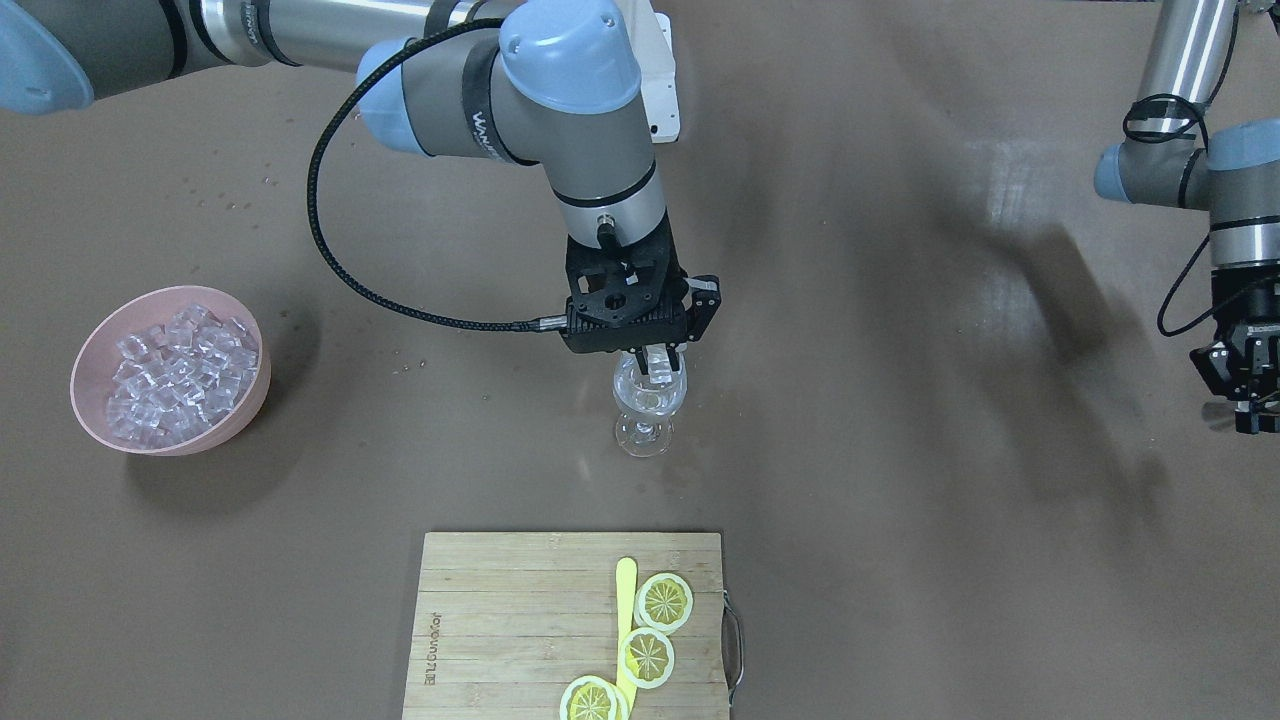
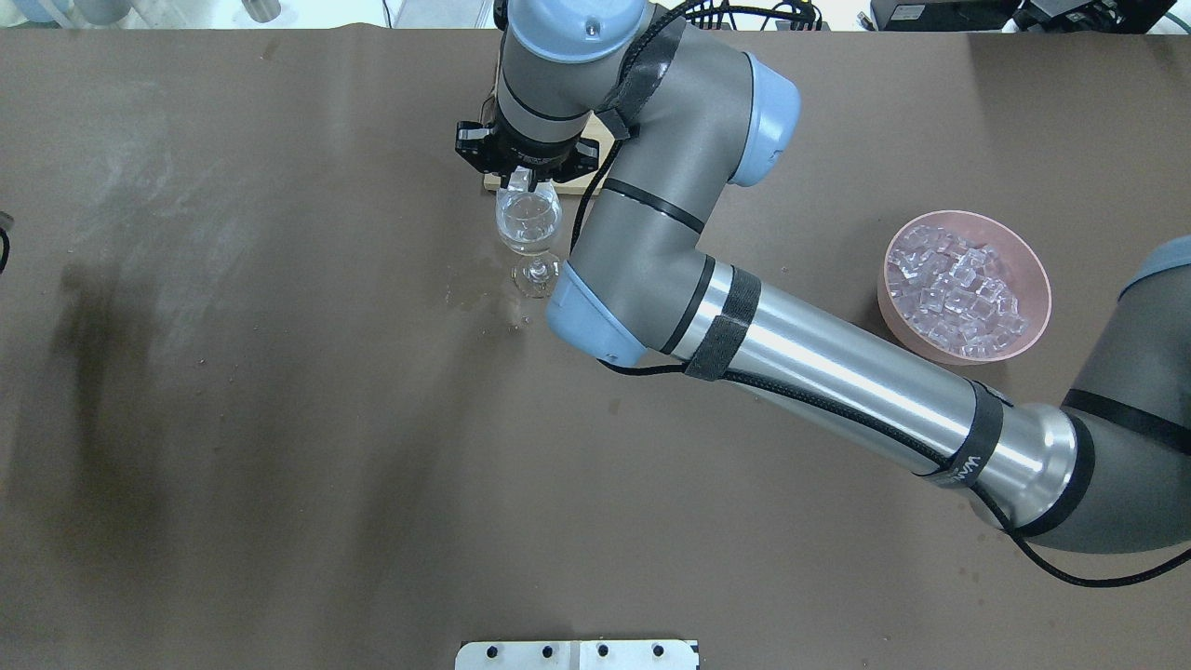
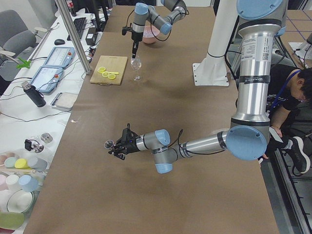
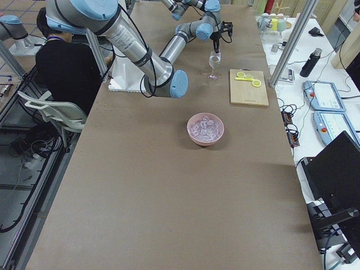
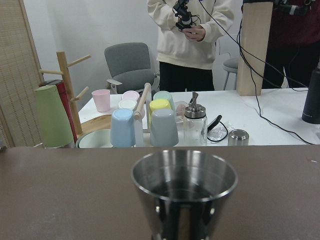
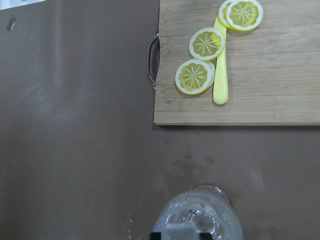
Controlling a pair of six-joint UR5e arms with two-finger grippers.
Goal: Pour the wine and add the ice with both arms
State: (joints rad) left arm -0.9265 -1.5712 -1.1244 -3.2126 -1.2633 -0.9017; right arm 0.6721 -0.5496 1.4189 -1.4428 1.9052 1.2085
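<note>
At mid-table, an upright wine glass [image 1: 648, 405], with the right gripper [image 1: 657, 368] pointing straight down at its mouth. Jaws only narrowly parted, pinching one clear ice cube [image 6: 180, 231] between the fingertips, right over the opening of the glass. No telling from here how much wine in the glass, or whether any, since the liquid is too clear to make out.

Rest of the ice [image 1: 180, 368] heaped in a pink bowl [image 1: 88, 372], well apart from the glass, toward the robot's right end of the table. On the operators' side of the glass, a bamboo cutting board [image 1: 500, 620] with lemon slices [image 1: 664, 601] and a yellow utensil [image 1: 626, 595] lying on it.

Well away toward the other end, the left gripper [image 3: 115, 146], held roughly level above the brown table cover [image 2: 279, 419] and closed around a small steel cup [image 5: 184, 192] — upright, rim level, contents impossible to judge.
</note>
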